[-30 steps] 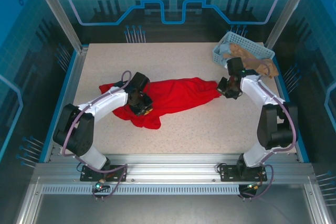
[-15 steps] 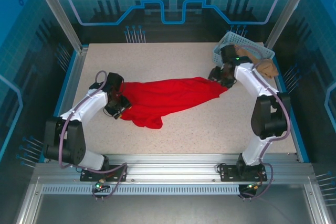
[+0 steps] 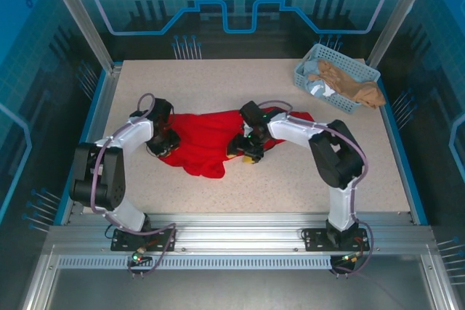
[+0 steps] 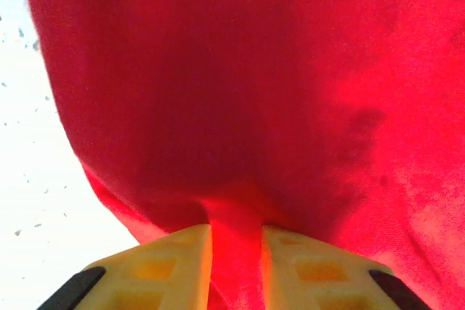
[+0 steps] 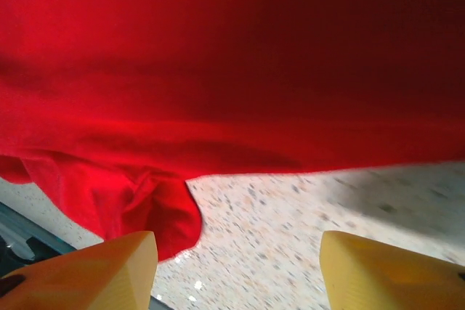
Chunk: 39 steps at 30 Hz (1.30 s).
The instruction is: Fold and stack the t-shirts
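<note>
Shirt [image 3: 207, 136], red, bunched on table [image 3: 276, 186], centre-left. Left gripper [image 4: 236, 234] closing on fold at its left end. Right gripper [image 5: 240, 252] spread wide, hovering over shirt edge, nothing caught. Advice: lower right fingers onto single edge layer, clamp, then draw both ends apart evenly to flatten before folding.

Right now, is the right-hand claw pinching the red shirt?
No: the right gripper's fingers stand wide apart with only speckled table between them, the red t-shirt just beyond.
</note>
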Tool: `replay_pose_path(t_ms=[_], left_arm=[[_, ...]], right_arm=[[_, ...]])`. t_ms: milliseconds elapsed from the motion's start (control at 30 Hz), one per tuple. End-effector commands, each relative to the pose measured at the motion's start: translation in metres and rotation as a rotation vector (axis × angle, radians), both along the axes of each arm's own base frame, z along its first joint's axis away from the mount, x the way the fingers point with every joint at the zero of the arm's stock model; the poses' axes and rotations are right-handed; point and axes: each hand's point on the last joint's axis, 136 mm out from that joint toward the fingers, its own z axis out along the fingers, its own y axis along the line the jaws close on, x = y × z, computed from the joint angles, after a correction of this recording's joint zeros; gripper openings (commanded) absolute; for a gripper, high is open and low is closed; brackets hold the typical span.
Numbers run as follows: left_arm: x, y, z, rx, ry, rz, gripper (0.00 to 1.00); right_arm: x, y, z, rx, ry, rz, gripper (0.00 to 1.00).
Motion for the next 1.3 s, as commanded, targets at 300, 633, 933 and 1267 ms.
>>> replay_pose_path(t_ms=[300, 633, 933, 1267], left_arm=[[0.017, 0.002, 0.028, 0.006, -0.097, -0.030, 0.00], [0.013, -0.006, 0.080, -0.049, -0.220, -0.053, 0.00], [-0.009, -0.021, 0.133, -0.140, -0.371, -0.094, 0.00], [-0.041, -0.048, 0.177, -0.287, -0.535, -0.179, 0.00]], right_arm=[[-0.013, 0.076, 0.003, 0.117, 0.077, 0.060, 0.46], [0.002, 0.062, 0.025, 0.032, -0.078, 0.050, 0.00], [0.003, 0.033, 0.103, 0.059, -0.312, 0.156, 0.00], [-0.037, 0.016, 0.105, 0.101, -0.282, 0.275, 0.11]])
